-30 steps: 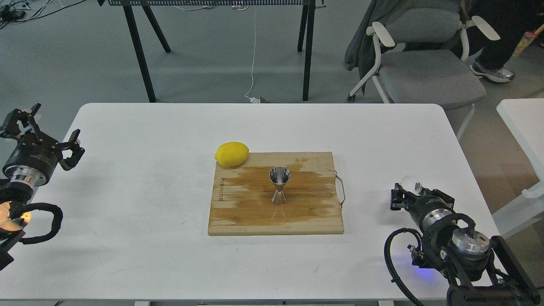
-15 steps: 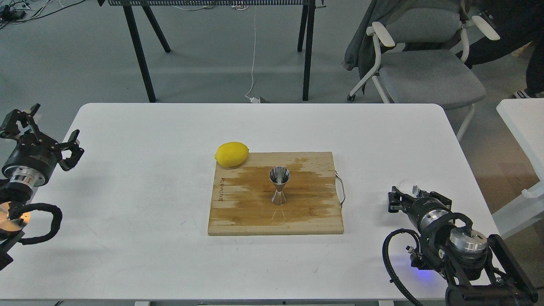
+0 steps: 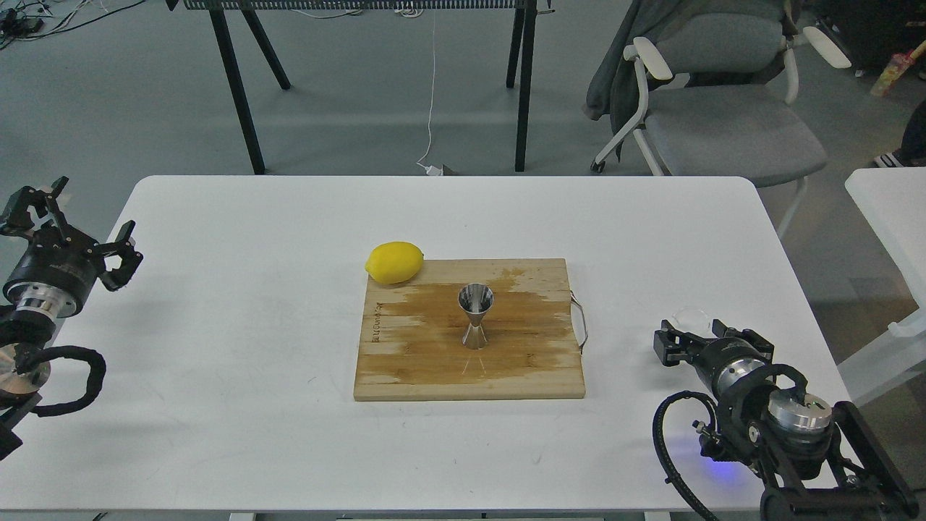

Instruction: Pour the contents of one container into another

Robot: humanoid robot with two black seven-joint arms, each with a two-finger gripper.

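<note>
The steel jigger (image 3: pixel 476 315) stands upright in the middle of the wooden cutting board (image 3: pixel 405 369). The clear glass tumbler (image 3: pixel 691 315) stands on the table near the right edge, partly hidden behind my right gripper (image 3: pixel 691 338). That gripper's fingers are spread apart just on the near side of the glass, so it is open; I cannot tell whether they touch the glass. My left gripper (image 3: pixel 78 219) hangs open and holds nothing beyond the table's left edge, far from both containers.
A yellow lemon (image 3: pixel 394 262) lies against the board's far left corner. The board has a wet dark patch and a metal handle (image 3: pixel 581 322) on its right side. An office chair (image 3: pixel 723 108) and another table (image 3: pixel 886 210) stand to the right.
My right gripper has drawn slightly left and toward me, so more of the tumbler's rim shows. The left arm barely moved. A person behind the chair has walked off to the right.
</note>
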